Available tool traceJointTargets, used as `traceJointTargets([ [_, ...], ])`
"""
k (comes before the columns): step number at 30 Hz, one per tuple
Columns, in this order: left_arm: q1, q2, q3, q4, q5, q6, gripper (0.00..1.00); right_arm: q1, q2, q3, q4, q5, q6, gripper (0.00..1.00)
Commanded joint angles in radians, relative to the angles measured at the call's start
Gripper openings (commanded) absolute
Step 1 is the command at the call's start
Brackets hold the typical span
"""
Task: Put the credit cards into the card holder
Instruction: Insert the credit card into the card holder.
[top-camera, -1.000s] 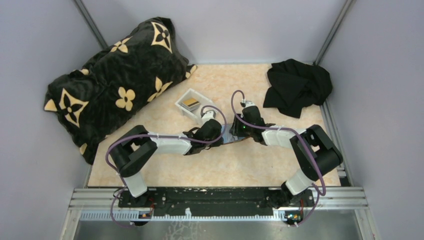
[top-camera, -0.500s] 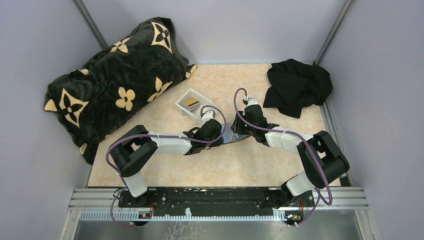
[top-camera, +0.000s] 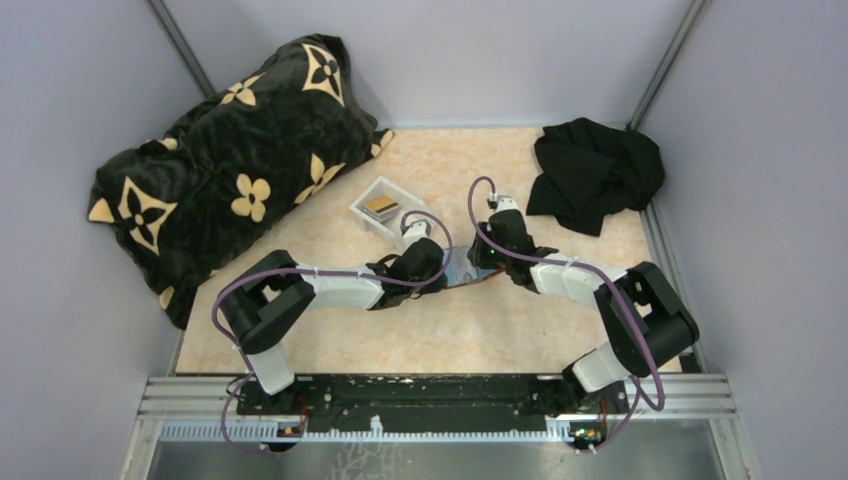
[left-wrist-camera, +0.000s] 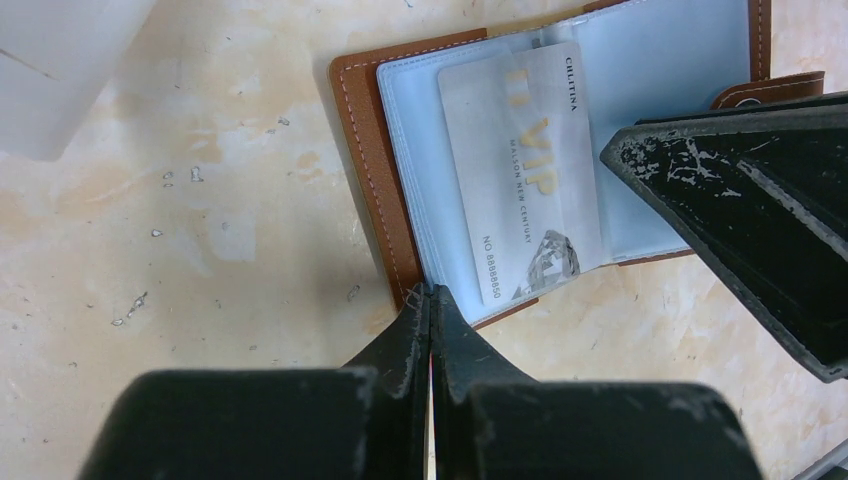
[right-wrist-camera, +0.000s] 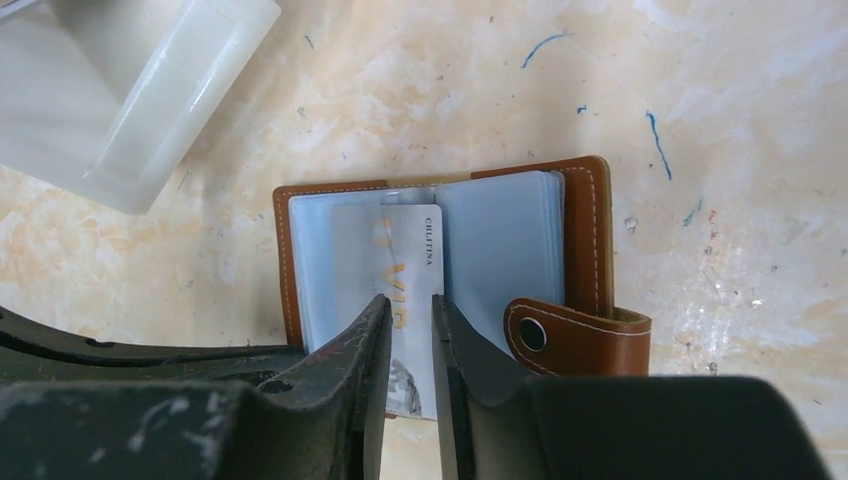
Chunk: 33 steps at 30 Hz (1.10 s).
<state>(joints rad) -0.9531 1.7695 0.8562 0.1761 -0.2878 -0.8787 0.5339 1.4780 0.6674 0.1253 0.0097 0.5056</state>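
At centre of the surface (top-camera: 450, 340), between the two wrists, the card holder (right-wrist-camera: 590, 250) lies open, clear sleeves up, with its snap tab at the lower right in the right wrist view.

Noted for the left gripper (left-wrist-camera: 430, 310): jaws pressed together on the holder's near edge, pinching it between the tips.

Noted for the right gripper (right-wrist-camera: 410, 320): jaws a narrow gap apart, tips over the middle of a silver credit card's right long side. That card sits partway under a sleeve, long side by the fold out. Whether the tips touch it cannot be told.

Beyond the holder stands the white tray (top-camera: 362, 208), with a gold card (top-camera: 380, 205) inside.

Hidden: from overhead both wrists cover the ends of the holder and part of the silver card. The right gripper's fingers hide the card's near corners.

Versus a second ago: right elbow has swung outward to the right, wrist slightly farther out. Left arm unchanged.
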Motion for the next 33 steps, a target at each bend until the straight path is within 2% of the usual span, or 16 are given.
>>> traceJointTargets([
  [1, 0.004, 0.038, 0.014, -0.05, -0.004, 0.004, 0.0, -0.006, -0.03, 0.007, 0.004, 0.053, -0.022, 0.19],
  [4, 0.004, 0.04, 0.015, -0.05, -0.002, 0.006, 0.0, -0.007, -0.017, 0.01, -0.011, 0.077, -0.033, 0.14],
  [11, 0.005, 0.043, 0.018, -0.051, -0.001, 0.008, 0.0, -0.008, 0.023, 0.009, -0.012, 0.102, -0.046, 0.09],
  [33, 0.005, 0.051, 0.012, -0.036, 0.011, 0.003, 0.0, 0.035, 0.098, 0.026, 0.028, 0.058, -0.021, 0.06],
])
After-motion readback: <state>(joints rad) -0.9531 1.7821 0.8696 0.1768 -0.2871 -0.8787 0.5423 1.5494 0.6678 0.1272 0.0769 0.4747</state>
